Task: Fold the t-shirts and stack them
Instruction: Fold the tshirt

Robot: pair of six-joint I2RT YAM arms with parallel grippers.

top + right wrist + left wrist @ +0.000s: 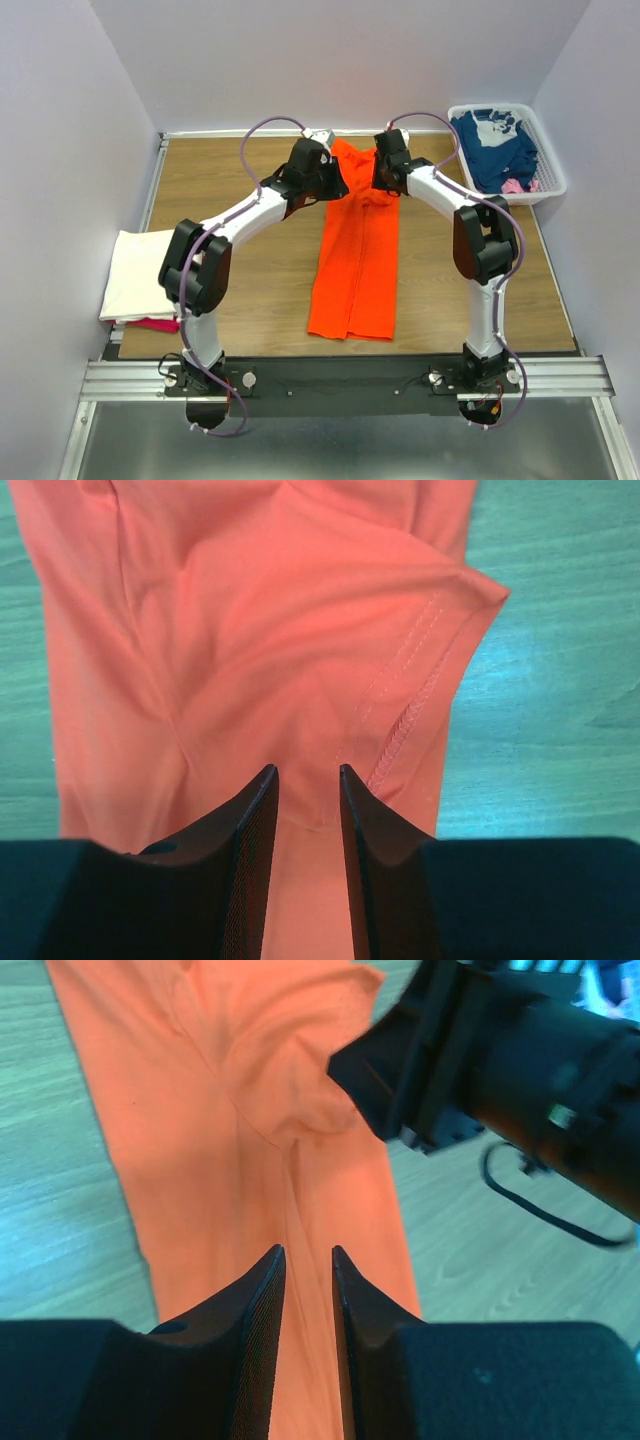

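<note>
Lying lengthwise down the middle of the table [250,200], the orange t-shirt [352,270] forms a long narrow strip. It looks like light, limp cloth that will sag and slide on itself, so it is best pinched through all its layers near the far corners or at the hemmed sleeve edge. Its far end sits right under both grippers. The left gripper [308,1252] and right gripper [308,772] each show a narrow gap over creased cloth; I cannot tell whether either pinches it.
</note>
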